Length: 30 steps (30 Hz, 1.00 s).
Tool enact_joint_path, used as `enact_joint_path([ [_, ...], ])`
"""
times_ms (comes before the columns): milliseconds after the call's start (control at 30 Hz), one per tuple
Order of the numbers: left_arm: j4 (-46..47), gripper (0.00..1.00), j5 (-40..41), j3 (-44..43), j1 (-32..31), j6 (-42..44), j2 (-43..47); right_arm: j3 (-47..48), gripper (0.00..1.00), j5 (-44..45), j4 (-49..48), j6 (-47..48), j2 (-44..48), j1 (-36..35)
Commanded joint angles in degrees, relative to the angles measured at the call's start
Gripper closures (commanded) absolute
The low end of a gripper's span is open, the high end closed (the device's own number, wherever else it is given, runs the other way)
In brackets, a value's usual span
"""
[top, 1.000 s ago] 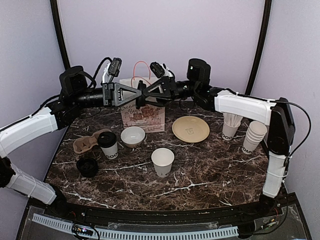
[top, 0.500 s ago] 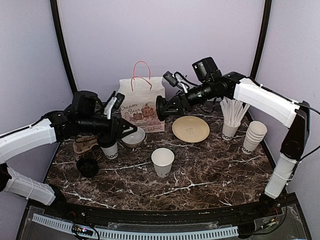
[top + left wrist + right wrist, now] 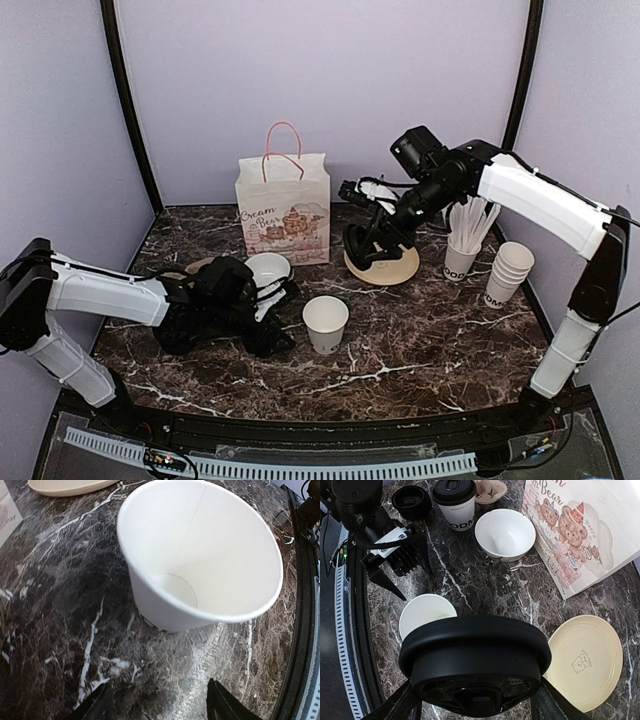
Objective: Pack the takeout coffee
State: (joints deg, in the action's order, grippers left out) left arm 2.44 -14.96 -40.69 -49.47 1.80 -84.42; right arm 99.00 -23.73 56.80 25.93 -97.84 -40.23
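A black lid sits in the right gripper (image 3: 365, 250), fingers spread wide and clamped on either side of it, over or just beside the left part of the cream plate (image 3: 585, 662); can't tell if it touches down. From the wrist cam the black lid shows, w/ a scrap of lettering under the rim. There is no cup body under it. Left gripper (image 3: 160, 707) is low over the marble table (image 3: 420, 350), jaws apart w/ nothing betw. them, tips cut off at the frame bottom, pointing at a lidless cup (image 3: 200, 555) just ahead, not touching. A coffee cup, lidded, stands upright on the table beside the white bowl (image 3: 505, 534) and near a loose black lid (image 3: 411, 500); in the top view the left arm hides it. Brown cup carrier (image 3: 490, 487) is cut off at the frame top. Paper bag (image 3: 285, 210) stands upright at the back, inside not visible.
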Motion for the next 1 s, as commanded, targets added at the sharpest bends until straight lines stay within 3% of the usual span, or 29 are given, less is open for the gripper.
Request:
enact_joint_path([
  [0, 12.1, 0.33, -1.3, 1.2, -0.4, 5.9, -3.8, 1.2, 0.37, 0.8, 2.5, 2.1, 1.7, -0.3],
  [233, 18.1, 0.36, -4.8, -1.1, -0.4, 10.7, -13.0, 0.5, 0.37, 0.9, 3.4, 3.0, 1.6, -0.5],
  [533, 24.7, 0.44, -8.0, -3.3, -0.6, 12.9, -18.5, -0.2, 0.38, 1.0, 3.8, 3.1, 1.3, -0.7],
  [967, 23.4, 0.48, -9.8, -7.8, -2.9, 14.3, -23.7, -0.6, 0.39, 4.2, 6.1, 5.6, 0.2, -2.5],
])
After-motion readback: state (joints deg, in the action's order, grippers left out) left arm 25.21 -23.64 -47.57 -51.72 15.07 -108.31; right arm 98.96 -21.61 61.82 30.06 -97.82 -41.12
